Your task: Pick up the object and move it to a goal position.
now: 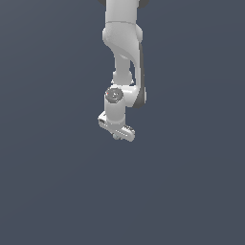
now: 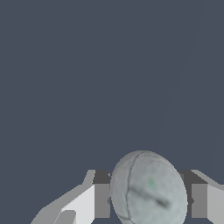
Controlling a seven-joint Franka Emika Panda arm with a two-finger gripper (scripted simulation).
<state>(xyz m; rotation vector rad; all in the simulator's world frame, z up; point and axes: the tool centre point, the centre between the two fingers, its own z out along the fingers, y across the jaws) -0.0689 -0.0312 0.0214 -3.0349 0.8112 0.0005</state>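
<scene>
The pale grey-blue ball (image 2: 148, 190) sits between my gripper's two fingers in the wrist view, with a finger pressed against each side of it. In the exterior view the white gripper (image 1: 116, 135) hangs from the arm in mid-frame, and only a small bit of the ball (image 1: 116, 137) peeks out under the hand. The gripper is shut on the ball. No goal marker shows in either view.
The white Franka arm (image 1: 123, 52) comes down from the top of the exterior view. Around it is only a plain dark grey-blue background with no other objects or edges visible.
</scene>
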